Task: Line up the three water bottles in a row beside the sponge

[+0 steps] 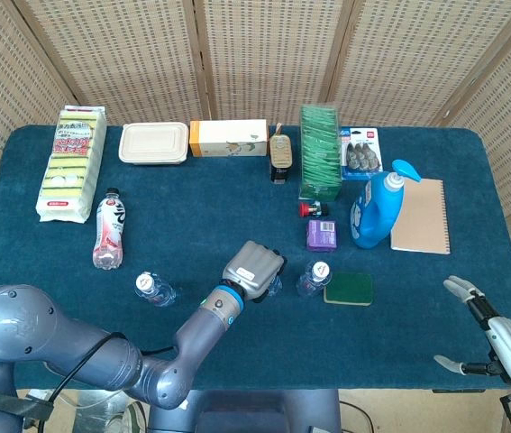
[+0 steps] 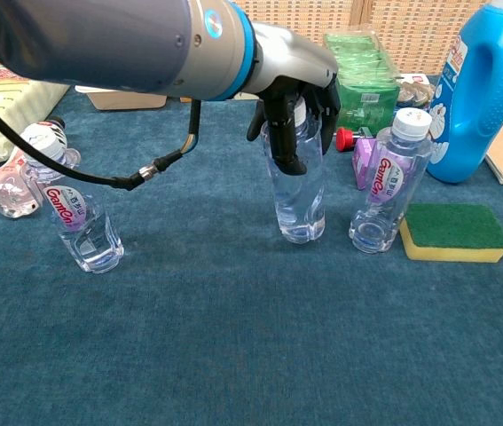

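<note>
My left hand (image 2: 295, 98) (image 1: 253, 266) grips the top of a clear water bottle (image 2: 297, 182), upright and just left of a labelled bottle (image 2: 381, 182) (image 1: 312, 279). That labelled bottle stands against the green and yellow sponge (image 2: 453, 232) (image 1: 348, 289). A third bottle (image 2: 78, 216) (image 1: 153, 289) stands alone at the left. In the head view the held bottle is mostly hidden under the hand. My right hand (image 1: 494, 338) hangs open off the table's front right corner, holding nothing.
A blue detergent jug (image 2: 482, 89) and a notebook (image 1: 420, 215) lie behind the sponge. A small purple box (image 1: 322, 234), a red cap (image 1: 307, 209), a green packet stack (image 1: 320, 153) and a can (image 1: 280, 153) stand behind the bottles. A pink drink bottle (image 1: 109, 230) lies at left.
</note>
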You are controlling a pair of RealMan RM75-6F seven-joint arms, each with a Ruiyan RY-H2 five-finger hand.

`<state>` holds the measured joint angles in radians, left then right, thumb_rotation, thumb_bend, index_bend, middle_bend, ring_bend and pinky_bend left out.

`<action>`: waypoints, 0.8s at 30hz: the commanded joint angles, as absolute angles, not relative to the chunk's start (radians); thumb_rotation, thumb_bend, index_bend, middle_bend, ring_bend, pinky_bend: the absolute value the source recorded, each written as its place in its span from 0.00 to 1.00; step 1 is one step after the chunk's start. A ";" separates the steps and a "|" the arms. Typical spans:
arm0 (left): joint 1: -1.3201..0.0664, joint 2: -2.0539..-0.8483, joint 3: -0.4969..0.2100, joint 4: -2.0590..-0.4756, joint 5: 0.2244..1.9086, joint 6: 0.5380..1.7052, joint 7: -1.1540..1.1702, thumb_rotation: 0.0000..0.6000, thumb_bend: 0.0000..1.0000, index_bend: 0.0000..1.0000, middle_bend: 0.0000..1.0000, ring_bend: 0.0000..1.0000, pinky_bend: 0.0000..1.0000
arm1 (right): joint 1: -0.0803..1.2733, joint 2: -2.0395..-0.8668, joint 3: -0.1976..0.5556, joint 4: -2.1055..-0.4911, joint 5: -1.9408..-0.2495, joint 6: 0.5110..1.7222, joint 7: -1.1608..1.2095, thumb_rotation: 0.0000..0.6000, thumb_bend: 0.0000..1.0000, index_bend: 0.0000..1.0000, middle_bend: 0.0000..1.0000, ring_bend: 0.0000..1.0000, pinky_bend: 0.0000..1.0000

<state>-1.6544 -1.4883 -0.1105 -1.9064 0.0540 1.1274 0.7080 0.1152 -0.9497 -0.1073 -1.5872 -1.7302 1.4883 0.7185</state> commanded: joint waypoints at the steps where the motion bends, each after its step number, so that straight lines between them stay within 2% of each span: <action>1: -1.656 -1.515 -0.136 -1.878 0.041 1.132 0.732 1.00 0.36 0.48 0.49 0.40 0.51 | 0.115 -0.948 -0.107 -1.583 -1.729 1.491 0.728 1.00 0.09 0.07 0.06 0.01 0.15; 9: -1.645 -1.560 -0.173 -1.841 0.014 1.153 0.790 1.00 0.35 0.48 0.49 0.40 0.50 | 0.116 -0.945 -0.111 -1.577 -1.738 1.497 0.744 1.00 0.10 0.07 0.06 0.01 0.15; 11: -1.642 -1.567 -0.183 -1.839 -0.006 1.157 0.803 1.00 0.35 0.48 0.46 0.36 0.49 | 0.116 -0.944 -0.112 -1.576 -1.740 1.498 0.747 1.00 0.10 0.07 0.06 0.01 0.15; 14: -1.637 -1.573 -0.202 -1.832 -0.024 1.159 0.822 1.00 0.34 0.45 0.35 0.27 0.47 | 0.116 -0.943 -0.113 -1.574 -1.742 1.501 0.753 1.00 0.10 0.07 0.06 0.01 0.15; 15: -1.633 -1.577 -0.208 -1.830 -0.024 1.164 0.827 1.00 0.34 0.41 0.31 0.25 0.46 | 0.117 -0.943 -0.114 -1.574 -1.742 1.501 0.754 1.00 0.10 0.07 0.06 0.01 0.15; 19: -1.618 -1.577 -0.229 -1.836 -0.029 1.160 0.835 1.00 0.33 0.13 0.11 0.11 0.40 | 0.117 -0.942 -0.115 -1.574 -1.744 1.501 0.753 1.00 0.09 0.07 0.06 0.01 0.15; 21: -1.614 -1.578 -0.237 -1.835 -0.034 1.165 0.843 1.00 0.32 0.03 0.04 0.06 0.38 | 0.117 -0.942 -0.116 -1.575 -1.746 1.502 0.752 1.00 0.10 0.07 0.06 0.01 0.15; 24: -1.606 -1.583 -0.250 -1.834 -0.038 1.167 0.853 1.00 0.32 0.00 0.00 0.01 0.36 | 0.118 -0.941 -0.118 -1.575 -1.747 1.502 0.753 1.00 0.09 0.07 0.06 0.01 0.15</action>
<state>-1.6080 -1.5812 -0.2476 -1.8343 -0.0360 1.1681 0.8514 0.1176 -0.9410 -0.1176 -1.5747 -1.7471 1.5016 0.7527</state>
